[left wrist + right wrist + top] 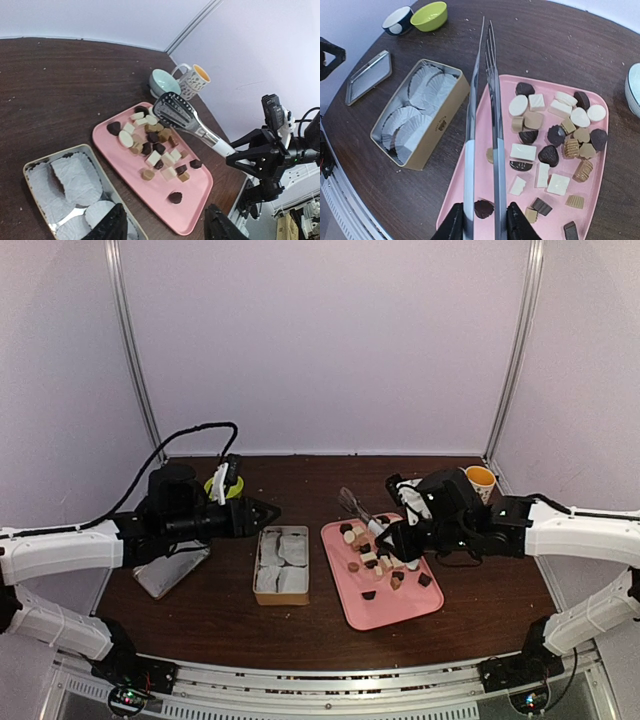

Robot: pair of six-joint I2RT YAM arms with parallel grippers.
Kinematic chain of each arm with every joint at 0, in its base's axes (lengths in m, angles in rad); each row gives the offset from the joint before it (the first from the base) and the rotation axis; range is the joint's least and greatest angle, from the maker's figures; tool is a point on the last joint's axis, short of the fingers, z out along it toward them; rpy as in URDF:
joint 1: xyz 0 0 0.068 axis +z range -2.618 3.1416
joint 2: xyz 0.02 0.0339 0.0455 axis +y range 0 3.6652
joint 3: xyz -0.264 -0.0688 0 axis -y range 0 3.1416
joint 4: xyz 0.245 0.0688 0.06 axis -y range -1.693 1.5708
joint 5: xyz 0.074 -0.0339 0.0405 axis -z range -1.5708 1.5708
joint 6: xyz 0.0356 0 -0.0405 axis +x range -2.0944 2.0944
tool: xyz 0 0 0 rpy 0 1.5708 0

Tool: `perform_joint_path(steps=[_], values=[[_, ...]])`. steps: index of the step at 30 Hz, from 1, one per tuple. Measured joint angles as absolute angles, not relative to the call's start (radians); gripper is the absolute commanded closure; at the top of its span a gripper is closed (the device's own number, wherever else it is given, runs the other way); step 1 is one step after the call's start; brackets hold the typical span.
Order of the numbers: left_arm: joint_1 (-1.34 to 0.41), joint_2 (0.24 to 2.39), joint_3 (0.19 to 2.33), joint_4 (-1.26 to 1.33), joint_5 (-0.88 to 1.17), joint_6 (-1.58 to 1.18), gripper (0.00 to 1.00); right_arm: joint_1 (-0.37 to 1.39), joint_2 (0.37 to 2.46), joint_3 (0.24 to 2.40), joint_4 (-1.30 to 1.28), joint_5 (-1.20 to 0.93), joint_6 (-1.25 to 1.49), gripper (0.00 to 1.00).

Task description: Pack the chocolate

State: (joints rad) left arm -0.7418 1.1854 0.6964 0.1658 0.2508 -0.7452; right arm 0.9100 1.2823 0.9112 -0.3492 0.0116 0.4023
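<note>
The chocolate (547,135) lies as many small dark, caramel and white pieces on a pink tray (547,82), which sits right of centre (400,605). My right gripper (484,225) is shut on the handle of a pair of tongs (490,75). The tong arms are squeezed close together, and I see nothing between their tips. One dark piece (484,208) lies on the tray under the arms. The tong head (172,112) hovers above the pile (150,145). My left gripper (165,227) (262,512) is open and empty above the box, left of the tray.
A tan box (281,597) lined with white paper cups (415,115) stands left of the tray. Its lid (172,570) lies further left. A green bowl (431,9) and a dark bowl (397,17) sit at the back left. A mug (195,80) and a teal bowl (165,82) sit behind the tray.
</note>
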Motion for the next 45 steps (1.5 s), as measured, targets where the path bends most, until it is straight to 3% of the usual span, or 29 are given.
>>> perform_joint_path(steps=[22, 26, 28, 29, 30, 45], values=[[-0.768, 1.323, 0.779, 0.545, 0.432, -0.920, 0.36, 0.910, 1.135, 0.793, 0.007, -0.363, 0.479, 0.78], [-0.768, 1.339, 0.808, 0.504, 0.419, -0.936, 0.30, 0.911, 1.134, 0.793, 0.020, -0.396, 0.478, 0.78], [-0.768, 1.346, 0.831, 0.475, 0.411, -0.942, 0.18, 0.913, 1.133, 0.793, 0.016, -0.397, 0.473, 0.78], [-0.768, 1.346, 0.840, 0.464, 0.407, -0.945, 0.07, 0.914, 1.133, 0.793, 0.012, -0.397, 0.470, 0.78], [-0.768, 1.346, 0.847, 0.456, 0.401, -0.952, 0.05, 0.914, 1.133, 0.793, 0.008, -0.397, 0.466, 0.78], [-0.796, 1.384, 0.919, 0.210, 0.221, -1.264, 0.07, 0.977, 1.156, 0.866, -0.141, -0.232, 0.341, 0.78]])
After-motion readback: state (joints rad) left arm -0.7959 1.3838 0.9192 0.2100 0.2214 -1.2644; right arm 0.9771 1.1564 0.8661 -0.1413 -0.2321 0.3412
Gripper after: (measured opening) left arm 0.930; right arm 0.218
